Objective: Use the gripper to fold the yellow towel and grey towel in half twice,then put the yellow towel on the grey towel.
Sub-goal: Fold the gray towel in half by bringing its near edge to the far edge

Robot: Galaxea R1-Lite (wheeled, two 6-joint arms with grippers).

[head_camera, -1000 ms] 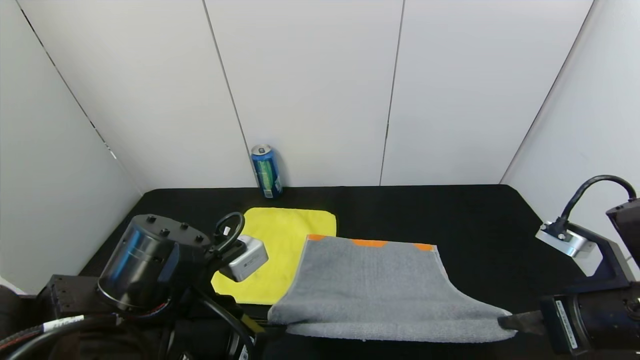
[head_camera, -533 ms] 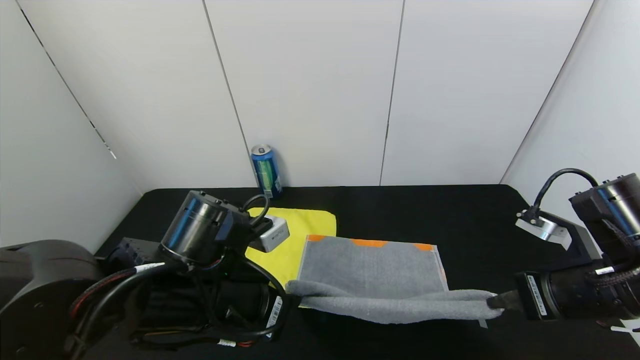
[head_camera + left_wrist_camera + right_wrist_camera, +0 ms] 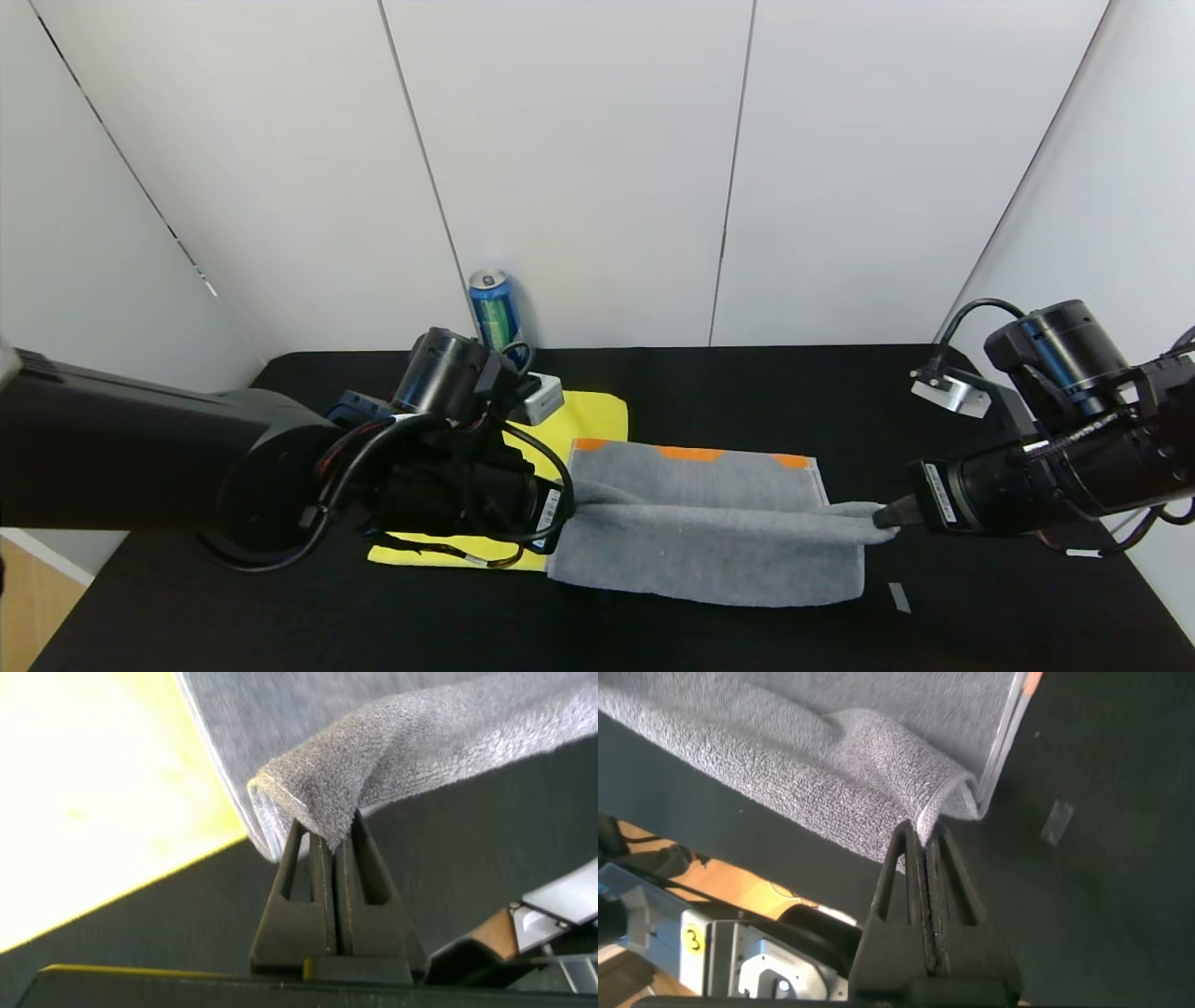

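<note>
1. I'm working on the big mid-grey terry towel with the orange and white band point(image 3: 709, 523), which is lying on the black cloth tabletop point(image 3: 934, 401). My left gripper point(image 3: 329, 845) is pinching one corner of the near edge, jaws squeezed flat together with the cloth bunched between them. My right gripper point(image 3: 924, 845) is doing the same on the opposite corner, also clamped tight on terry.

2. Between the two pinches the lifted edge is sagging into a soft roll over the rest of the grey towel, short of the orange band. So this stuff is limp and a bit heavy for cloth; it's drooping in the middle instead of holding a line.

3. My read: corners are the right place to hold it. Grab mid-edge and the ends would flop. Both arms need to keep it stretched taut or the fold is going to land crooked.

4. Terry is grippy, so I'm not expecting it to slip out, but the pale hem is thin and I could be holding just one layer.

5. The bright yellow plush microfibre cloth point(image 3: 583, 415) is lying flat just beside the grey towel on its left, partly tucked under its edge and under my left arm. It looks lighter and floppier.

6. A blue drink can point(image 3: 496, 318) is standing behind the yellow one, well apart from the grey towel.
</note>
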